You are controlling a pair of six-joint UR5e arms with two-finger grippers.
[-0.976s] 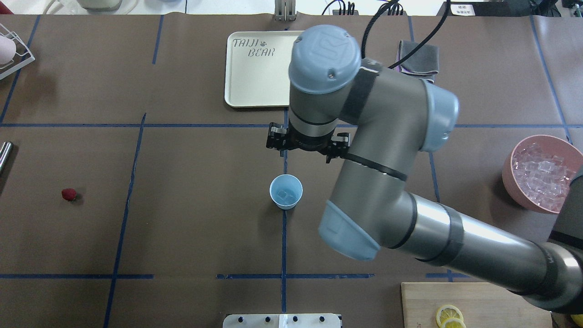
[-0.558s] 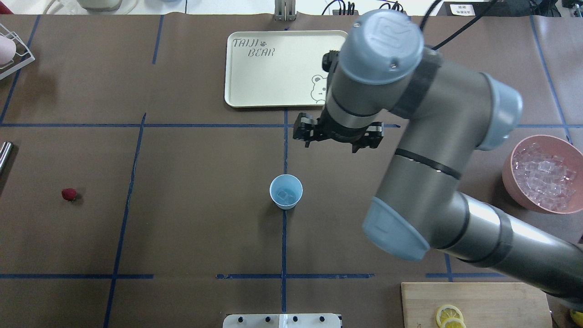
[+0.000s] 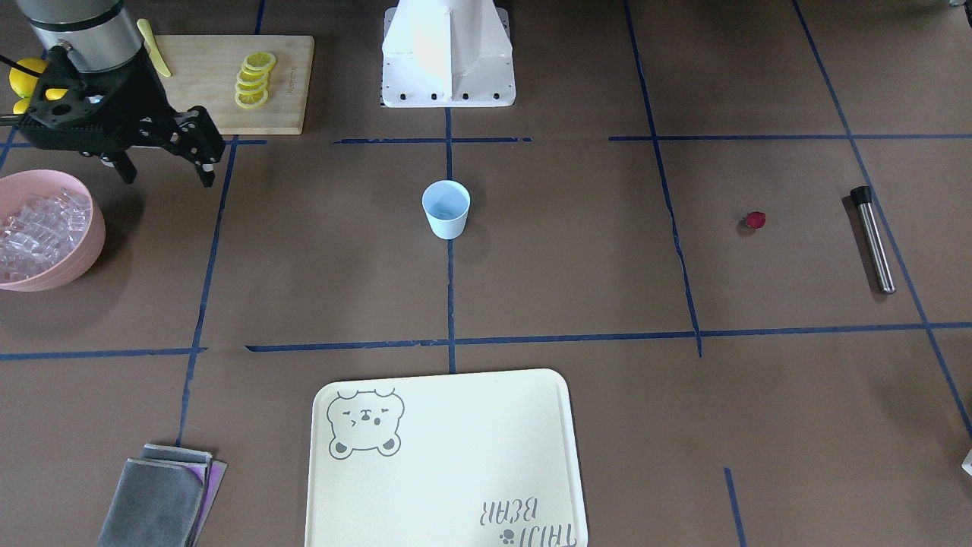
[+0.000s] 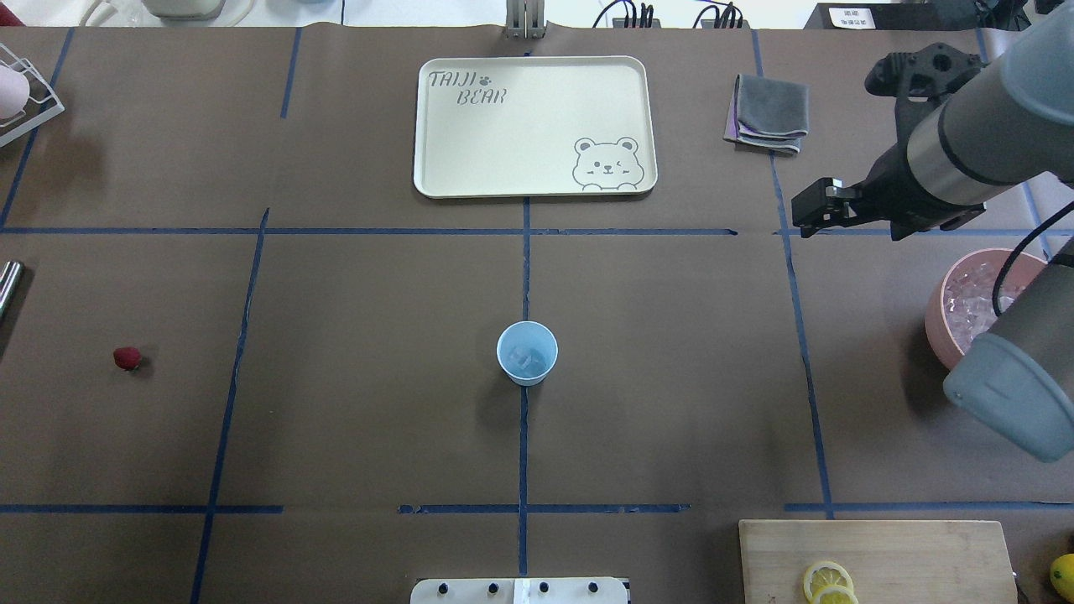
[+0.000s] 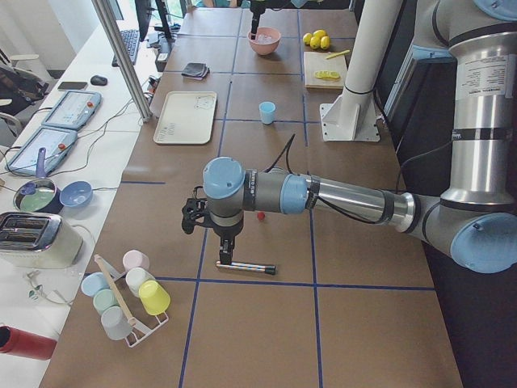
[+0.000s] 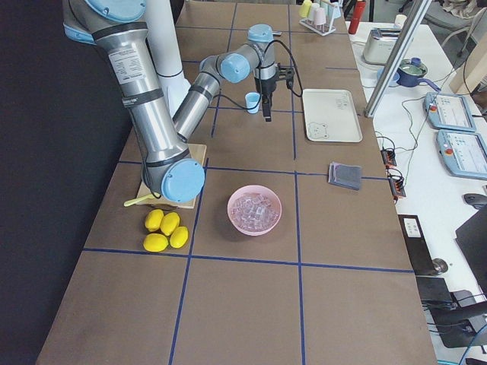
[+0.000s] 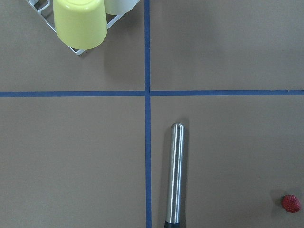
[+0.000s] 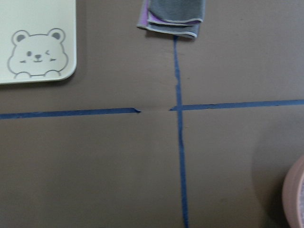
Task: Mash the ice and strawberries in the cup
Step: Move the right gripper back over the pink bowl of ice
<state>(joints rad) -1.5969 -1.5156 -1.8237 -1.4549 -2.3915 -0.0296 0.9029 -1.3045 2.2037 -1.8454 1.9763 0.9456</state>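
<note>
The right pincer [image 3: 163, 161] hangs with jaws spread wide and nothing between them, above the bench [image 3: 577, 251] and just beside the pink bowl [image 3: 97, 235] of ice [image 3: 34, 228] at the right end. That position suits either another pick of cubes or a pull-back. At centre the pale-blue cup [image 4: 527, 353] stands upright with a few cubes in its bottom. The 1 strawberry [image 4: 127, 358] lies well apart at the left end, not yet in the cup. There the left pincer [image 5: 224, 242] hovers over a steel muddler [image 7: 175, 175] lying flat near the berry. Its jaws are wide apart. Likely next is berry in, then mashing.
</note>
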